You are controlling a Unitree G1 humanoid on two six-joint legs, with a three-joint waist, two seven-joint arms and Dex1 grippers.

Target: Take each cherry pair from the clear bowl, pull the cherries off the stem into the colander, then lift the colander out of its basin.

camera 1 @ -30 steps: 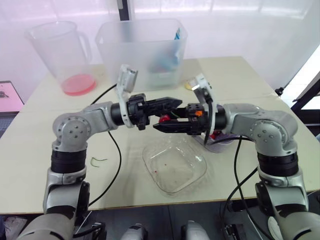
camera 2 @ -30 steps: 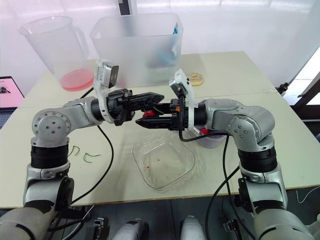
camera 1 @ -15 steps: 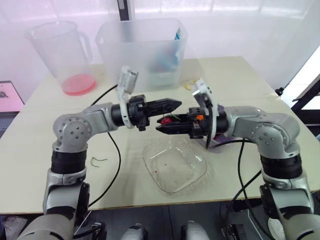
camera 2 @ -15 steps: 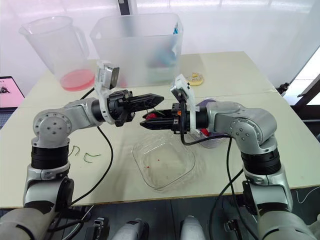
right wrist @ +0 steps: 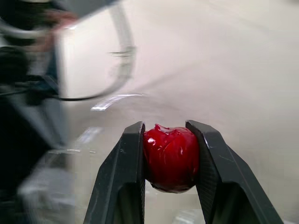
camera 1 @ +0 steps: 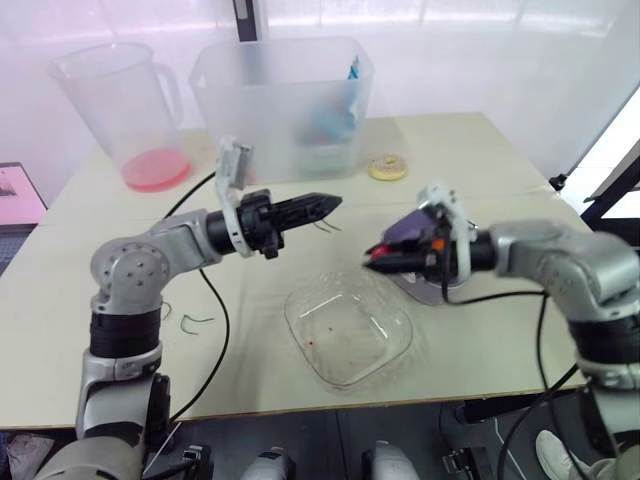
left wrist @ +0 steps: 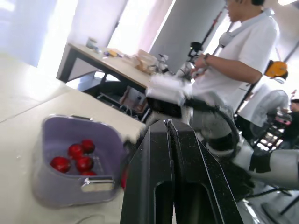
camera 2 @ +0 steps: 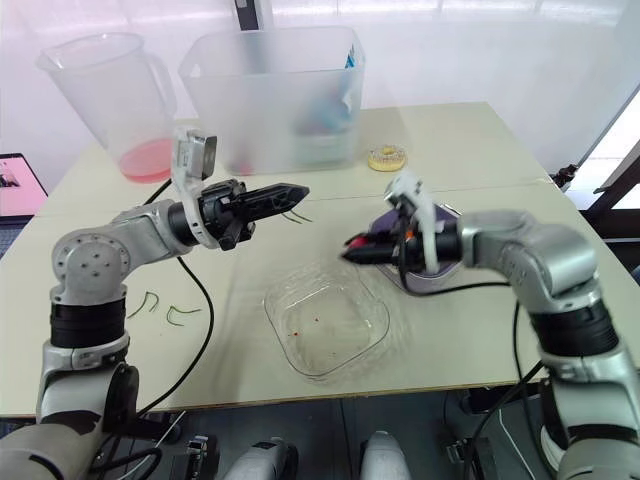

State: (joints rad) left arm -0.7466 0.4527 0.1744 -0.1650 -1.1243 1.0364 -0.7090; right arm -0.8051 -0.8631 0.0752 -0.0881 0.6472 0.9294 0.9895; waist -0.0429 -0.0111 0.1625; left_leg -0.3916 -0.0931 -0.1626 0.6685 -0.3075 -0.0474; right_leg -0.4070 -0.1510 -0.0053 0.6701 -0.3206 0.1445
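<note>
Arms have pulled apart. Right gripper (camera 2: pixel 352 245) jaws clamp the freed cherry (right wrist: pixel 169 158), nearing the colander (left wrist: pixel 56 135) at 3 o'clock. Left gripper (camera 1: pixel 325 203) jaws are pinched on the stem (camera 2: pixel 296 213). Drop is next.

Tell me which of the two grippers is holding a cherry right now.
The right gripper: a red cherry is clamped between its fingers. The left gripper is shut on just a thin green stem.
</note>
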